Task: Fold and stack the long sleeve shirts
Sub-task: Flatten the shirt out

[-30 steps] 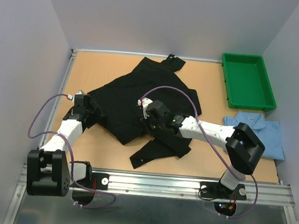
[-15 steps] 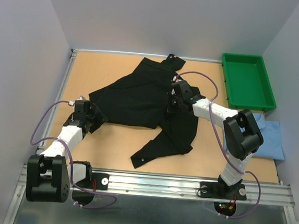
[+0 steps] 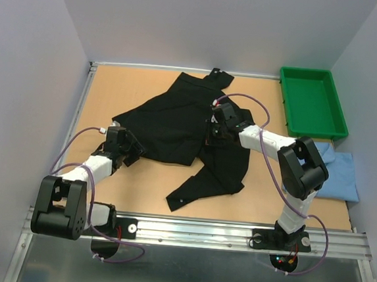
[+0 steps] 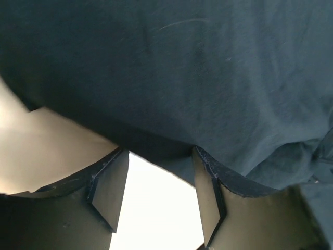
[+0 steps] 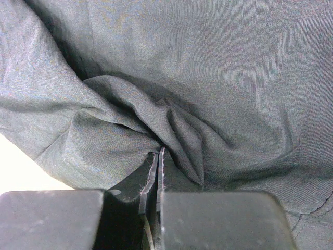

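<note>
1. Right end effector (image 5: 157,153) is closed on a pinched ridge of the black shirt (image 3: 171,116), near the garment's middle.
2. Left end effector (image 4: 160,161) has its jaws apart with nothing between them, at the shirt's left hem (image 4: 88,115); whether it touches the cloth is hard to tell.
3. The black shirt lies crumpled across the middle of the tabletop (image 3: 127,86), one sleeve (image 3: 197,189) trailing toward the near edge. The light blue shirt (image 3: 344,173) lies at the right edge, well apart.
4. Risk: the pinch may hold several layers, so a pull could drag the body into a heap rather than a fold; the open left jaws could shove the hem instead of catching it.
5. Count: two shirts, one black, one light blue; one green tray (image 3: 311,102); two end effectors.
</note>
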Action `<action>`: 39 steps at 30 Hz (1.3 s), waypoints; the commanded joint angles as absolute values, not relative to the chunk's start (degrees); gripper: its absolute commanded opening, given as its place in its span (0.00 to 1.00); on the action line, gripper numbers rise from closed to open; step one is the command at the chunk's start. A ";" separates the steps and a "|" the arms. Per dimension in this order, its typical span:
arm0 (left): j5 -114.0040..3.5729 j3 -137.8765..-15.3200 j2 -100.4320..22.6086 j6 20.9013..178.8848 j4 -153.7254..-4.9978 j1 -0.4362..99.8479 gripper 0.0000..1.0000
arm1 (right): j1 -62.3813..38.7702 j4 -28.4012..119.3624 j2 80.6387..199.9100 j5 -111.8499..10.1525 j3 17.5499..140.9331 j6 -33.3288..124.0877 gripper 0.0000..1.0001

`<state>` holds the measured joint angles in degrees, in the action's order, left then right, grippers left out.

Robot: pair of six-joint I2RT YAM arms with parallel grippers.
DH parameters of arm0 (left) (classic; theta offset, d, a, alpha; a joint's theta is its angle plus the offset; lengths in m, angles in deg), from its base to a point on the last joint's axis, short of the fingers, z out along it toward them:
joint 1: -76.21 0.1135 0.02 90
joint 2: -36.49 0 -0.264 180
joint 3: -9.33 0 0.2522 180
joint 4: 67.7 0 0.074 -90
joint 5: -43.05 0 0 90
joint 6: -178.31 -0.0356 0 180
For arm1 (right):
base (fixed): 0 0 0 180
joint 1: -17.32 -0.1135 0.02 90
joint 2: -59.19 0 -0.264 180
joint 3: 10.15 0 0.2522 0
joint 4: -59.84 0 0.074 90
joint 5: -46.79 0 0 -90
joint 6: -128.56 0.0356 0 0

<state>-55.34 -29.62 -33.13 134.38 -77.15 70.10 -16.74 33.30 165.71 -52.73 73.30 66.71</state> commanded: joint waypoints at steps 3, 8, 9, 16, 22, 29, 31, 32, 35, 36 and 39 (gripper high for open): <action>-51.62 -30.62 -36.71 137.36 -68.81 67.59 0.54 | -16.96 35.88 163.96 -54.37 73.40 66.34 0.01; -49.60 -35.53 -38.48 134.65 -71.25 66.89 0.00 | -16.96 35.79 161.59 -55.86 71.29 64.06 0.01; -48.55 -37.20 -37.87 133.33 -73.45 66.89 0.00 | -16.87 35.79 160.98 -56.30 70.94 63.79 0.01; -32.73 -62.24 -36.45 118.39 -99.12 65.22 0.00 | -17.22 35.27 154.74 -60.18 66.01 60.19 0.09; -30.78 -73.85 -52.76 113.02 -103.52 62.41 0.00 | -17.83 34.04 152.89 -55.25 63.99 58.96 0.22; -31.22 -87.82 -69.12 110.29 -105.81 58.45 0.02 | -23.71 28.50 150.43 -44.98 68.64 50.28 0.50; -31.83 -92.99 -72.30 109.85 -107.29 57.40 0.04 | -26.44 27.97 149.11 -39.18 69.96 48.24 0.57; -31.92 -94.68 -75.10 109.76 -107.65 56.96 0.05 | -27.14 28.06 148.76 -37.69 70.31 46.14 0.59; -32.36 -100.04 -79.67 108.01 -108.10 55.90 0.10 | -29.87 28.93 148.58 -35.21 71.90 42.10 0.60; -32.63 -102.66 -80.83 107.65 -108.79 55.55 0.10 | -30.14 29.63 148.67 -35.73 72.33 40.08 0.60; -33.15 -105.93 -83.91 106.86 -109.68 55.20 0.13 | -31.10 31.83 149.80 -37.66 73.56 39.09 0.60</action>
